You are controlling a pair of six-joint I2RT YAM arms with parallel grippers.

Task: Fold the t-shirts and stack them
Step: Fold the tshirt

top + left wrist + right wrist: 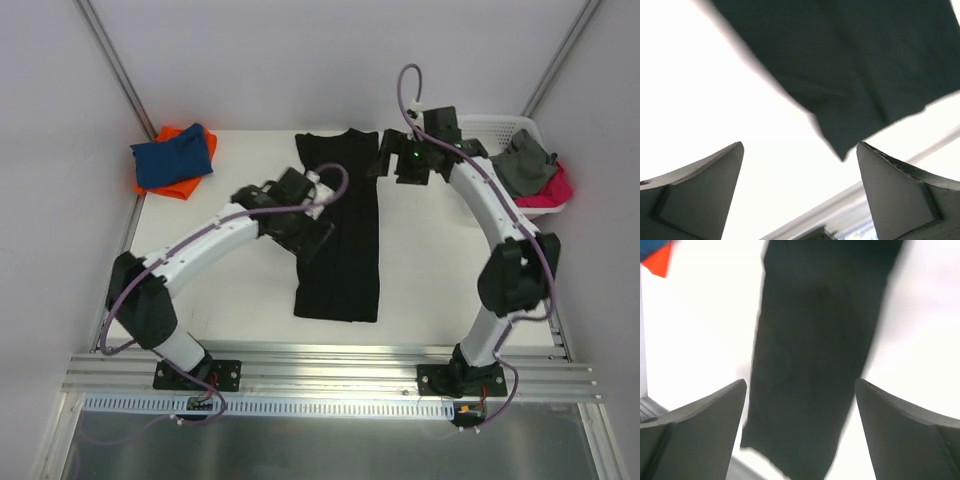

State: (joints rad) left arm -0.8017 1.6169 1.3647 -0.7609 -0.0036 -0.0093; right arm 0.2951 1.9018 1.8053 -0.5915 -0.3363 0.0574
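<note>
Black tee (345, 255), folded into a long strip, lies at frame centre and runs top to bottom. Blue tee (175, 158) sits folded on orange tee (168, 132), upper left. Left gripper (800, 144) is released, jaws wide and empty, over the strip's left edge. Right gripper (800, 382) is likewise released and empty, at the strip's top right corner. Basket (495, 122), upper right, holds grey and pink cloth.
</note>
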